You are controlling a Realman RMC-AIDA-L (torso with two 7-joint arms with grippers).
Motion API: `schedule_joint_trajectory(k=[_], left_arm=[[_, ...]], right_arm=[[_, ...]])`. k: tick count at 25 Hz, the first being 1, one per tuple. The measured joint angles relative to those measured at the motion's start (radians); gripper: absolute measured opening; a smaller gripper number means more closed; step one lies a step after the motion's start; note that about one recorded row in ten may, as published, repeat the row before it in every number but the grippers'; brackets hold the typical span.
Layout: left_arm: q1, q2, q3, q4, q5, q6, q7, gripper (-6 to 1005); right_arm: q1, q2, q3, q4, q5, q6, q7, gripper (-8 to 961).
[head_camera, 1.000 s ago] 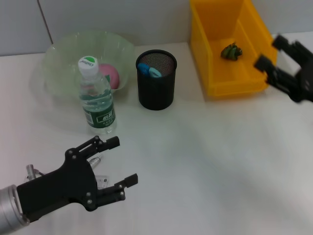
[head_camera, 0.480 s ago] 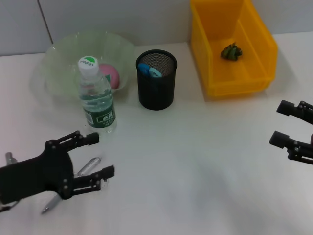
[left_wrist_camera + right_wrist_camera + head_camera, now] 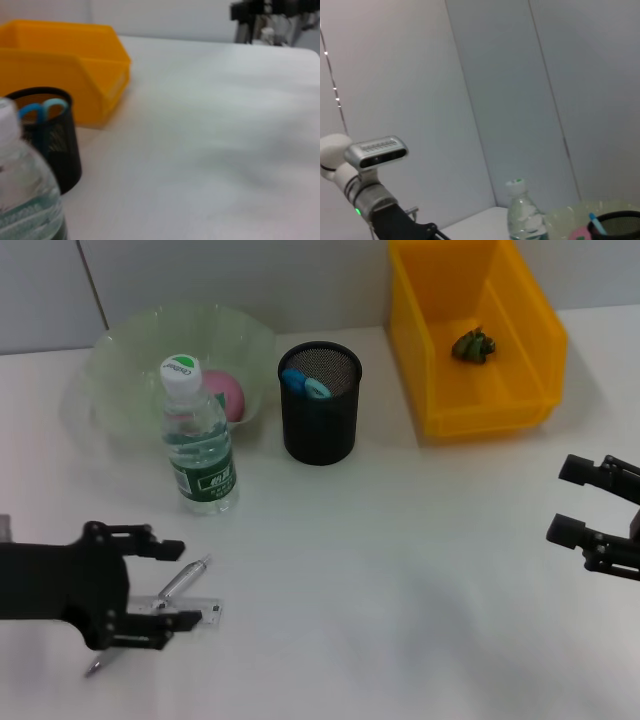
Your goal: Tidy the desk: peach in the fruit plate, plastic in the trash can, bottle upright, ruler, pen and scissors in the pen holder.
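The left gripper has drawn back toward the robot over the last second and sunk low over the desk, so the pen and the ruler, half hidden under the arm a moment ago, now show more, though still partly hidden under the gripper. Its two fingers are spread wide and hold nothing. The pen lies slantwise between them, its far end poking just past the upper fingertip and its near tip trailing out behind the palm; the ruler lies flat at the lower fingertip, just beside the pen. I judge this a lining-up for a pick on one of the two, most likely the pen. Just beyond the fingertips the bottle stands upright, so that step looks finished. Farther on, the peach sits in the fruit plate, and off to the right of the bottle the pen holder already carries the scissors, blue handles up. Farthest away, a crumpled dark green scrap, probably the plastic, rests in the trash can. The right gripper has come away from the bin down to the desk's right edge, well apart from everything, its fingers parted and empty; it looks parked. Only pen and ruler seem left to put away.
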Motion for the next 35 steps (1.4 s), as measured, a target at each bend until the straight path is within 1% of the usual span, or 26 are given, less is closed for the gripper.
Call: schedule_joint_trajectory(k=[1,2,4,6,9,10,12,13,17,20,26,28,35], left_arm=[[-0.007,-0.007,0.003,0.008,0.016,0.008,-0.003,762],[-0.023,-0.02,0.009,0.02,0.053,0.019,-0.014,762],[-0.052,-0.037,0.016,0.037,0.133,0.032,-0.036,763],[-0.081,-0.045,0.035,0.041,0.187,0.032,-0.05,763],[-0.106,-0.045,0.089,0.045,0.207,0.029,-0.07,764],[-0.137,-0.045,0.121,0.059,0.256,0.008,-0.089,765],[-0.137,-0.045,0.121,0.059,0.256,0.008,-0.089,768],[-0.173,-0.047,0.127,0.049,0.298,-0.005,-0.097,769],[-0.221,-0.048,0.138,0.025,0.338,-0.02,-0.113,774],[-0.245,-0.048,0.149,0.009,0.37,-0.027,-0.117,777],[-0.291,-0.05,0.182,-0.044,0.416,-0.049,-0.118,780],[-0.312,-0.05,0.189,-0.081,0.433,-0.065,-0.118,780],[-0.345,-0.051,0.191,-0.137,0.453,-0.087,-0.117,777]], right_arm=[[-0.004,0.0,0.007,0.002,-0.004,0.0,-0.001,843],[-0.008,0.001,0.012,0.003,-0.008,0.001,-0.001,843],[-0.025,0.005,0.018,0.003,-0.017,0.0,-0.009,842],[-0.03,0.006,0.018,0.003,-0.021,0.0,-0.012,842],[-0.042,0.009,0.021,0.004,-0.044,-0.004,-0.015,842],[-0.049,0.013,0.025,0.01,-0.068,-0.005,-0.018,842],[-0.052,0.016,0.025,0.011,-0.074,-0.006,-0.019,842],[-0.061,0.022,0.023,0.012,-0.076,-0.012,-0.022,842],[-0.072,0.03,0.024,0.013,-0.076,-0.025,-0.027,843],[-0.08,0.035,0.026,0.013,-0.076,-0.033,-0.027,842],[-0.084,0.038,0.024,0.012,-0.076,-0.042,-0.027,842],[-0.084,0.038,0.021,0.012,-0.076,-0.042,-0.027,842],[-0.079,0.037,0.023,0.012,-0.076,-0.042,-0.027,843]])
